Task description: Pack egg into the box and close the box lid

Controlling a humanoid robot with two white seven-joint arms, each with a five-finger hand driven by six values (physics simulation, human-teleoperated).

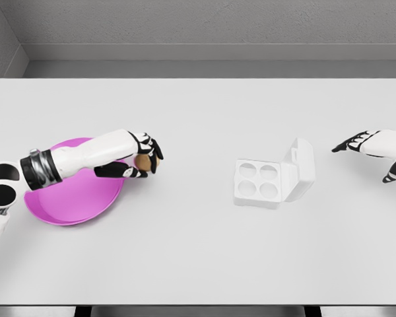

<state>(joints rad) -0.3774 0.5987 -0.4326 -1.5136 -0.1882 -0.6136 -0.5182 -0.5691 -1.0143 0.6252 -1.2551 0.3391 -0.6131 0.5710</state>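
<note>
Brown egg: pinched in the left hand, just past the pink plate rim.
Left fingers: curled over the egg, thumb beneath.
Right hand: fingers apparently spread, holding nothing.
White box: lid up, four cups bare, well apart from the egg.

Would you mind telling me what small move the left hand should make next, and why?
Probably carry the egg rightward toward the box. The left hand already grips the egg just past the pink plate, and the box sits apart with its lid open and four cups empty. The right hand waits open beyond the box.
</note>
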